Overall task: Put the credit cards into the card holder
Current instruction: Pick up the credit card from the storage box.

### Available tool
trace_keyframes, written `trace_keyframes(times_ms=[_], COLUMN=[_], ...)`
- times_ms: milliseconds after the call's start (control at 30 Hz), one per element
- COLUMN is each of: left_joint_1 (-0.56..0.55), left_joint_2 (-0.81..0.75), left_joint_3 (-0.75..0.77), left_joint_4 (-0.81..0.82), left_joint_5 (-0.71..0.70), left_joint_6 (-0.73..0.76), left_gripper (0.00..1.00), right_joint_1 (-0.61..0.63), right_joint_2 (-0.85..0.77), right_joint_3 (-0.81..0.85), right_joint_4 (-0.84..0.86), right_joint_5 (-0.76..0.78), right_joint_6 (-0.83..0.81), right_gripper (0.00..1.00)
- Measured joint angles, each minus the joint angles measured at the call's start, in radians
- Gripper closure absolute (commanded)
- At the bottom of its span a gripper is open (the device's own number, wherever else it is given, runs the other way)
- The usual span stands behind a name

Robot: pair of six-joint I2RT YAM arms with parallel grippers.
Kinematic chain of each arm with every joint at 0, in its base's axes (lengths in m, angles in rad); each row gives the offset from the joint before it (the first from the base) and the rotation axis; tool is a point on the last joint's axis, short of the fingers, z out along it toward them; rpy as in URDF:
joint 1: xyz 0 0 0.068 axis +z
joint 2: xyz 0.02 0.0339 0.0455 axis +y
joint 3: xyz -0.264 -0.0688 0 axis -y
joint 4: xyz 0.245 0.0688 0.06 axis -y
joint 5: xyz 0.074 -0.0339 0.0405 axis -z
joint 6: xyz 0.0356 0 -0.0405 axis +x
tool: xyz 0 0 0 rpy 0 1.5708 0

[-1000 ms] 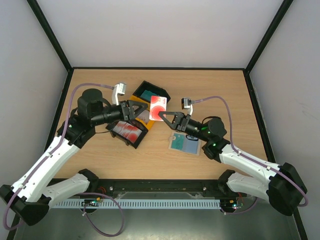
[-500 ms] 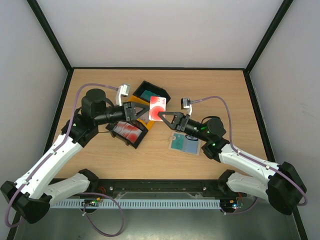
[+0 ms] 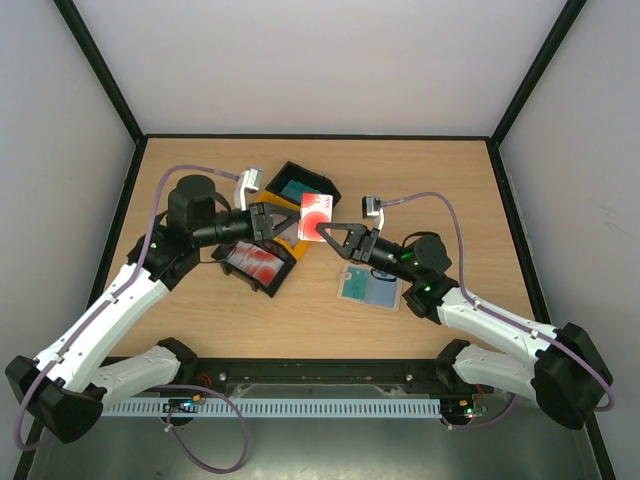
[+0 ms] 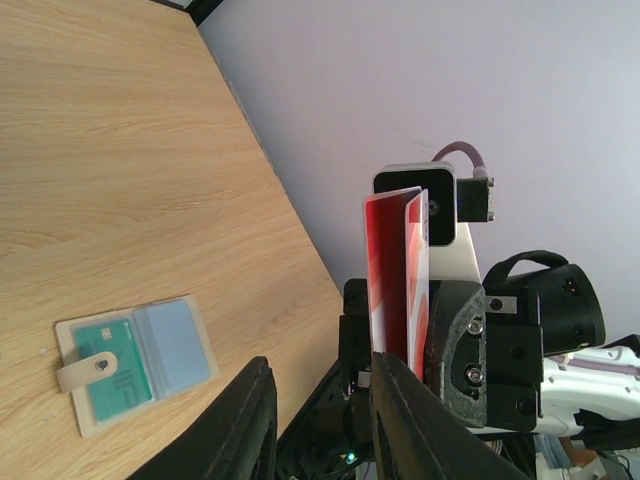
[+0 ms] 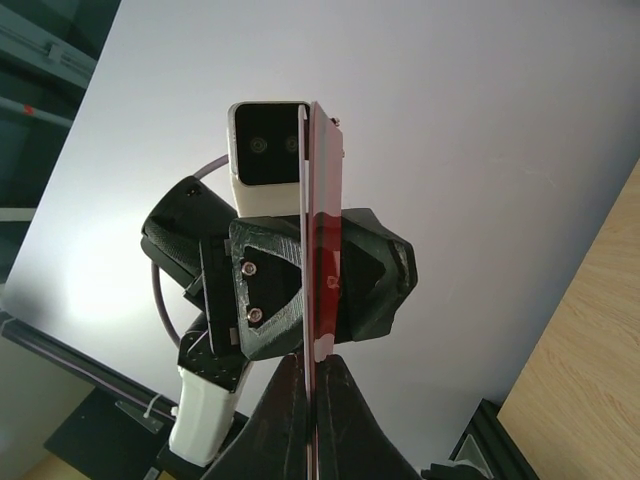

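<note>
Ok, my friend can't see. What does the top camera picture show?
The right gripper holds a red-and-white card upright above a wooden table, the left gripper close beside it. An open card holder lies nearer the arms; black trays hold more cards.

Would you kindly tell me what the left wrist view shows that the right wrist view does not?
Only the left wrist view shows the open card holder lying flat on the table, a teal card in one slot. Only the right wrist view shows the left arm's wrist camera. Both show the red-and-white card, upright and edge-on, pinched by the right gripper.
</note>
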Motion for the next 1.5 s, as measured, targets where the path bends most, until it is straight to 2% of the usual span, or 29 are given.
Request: trace_keyframes(times_ms=[300,700,767,900,967,1367,1500], left_joint_1=[0.015,0.003,0.000,-0.005,-0.006,0.022,0.051], left_joint_2=[0.034,0.034,0.034,0.034,0.033,0.007,-0.014], left_joint_3=[0.000,-0.045,-0.046,-0.047,-0.047,-0.048,-0.048], left_joint_4=[-0.010,0.051,0.050,0.066,0.076,0.124,0.126], left_joint_5=[0.035,0.146,0.154,0.164,0.165,0.183,0.179], left_joint_6=[0.039,-0.007,-0.005,-0.022,-0.041,-0.126,-0.146], left_gripper=[0.68,0.65,0.69,0.90,0.97,0.98,0.98], right_joint_1=[-0.006,-0.004,-0.003,-0.003,-0.002,0.008,0.006], right_joint_2=[0.005,0.013,0.013,0.013,0.012,-0.097,-0.125], right_joint_3=[0.000,0.006,0.008,0.013,0.014,0.014,0.010], right_joint_4=[-0.026,-0.039,-0.040,-0.048,-0.060,-0.196,-0.218], right_joint_5=[0.000,-0.003,-0.003,-0.001,0.009,0.172,0.220], right_joint_6=[-0.002,-0.016,-0.016,-0.019,-0.023,-0.079,-0.084], right_gripper=[0.98,0.98,0.98,0.97,0.94,0.94,0.98])
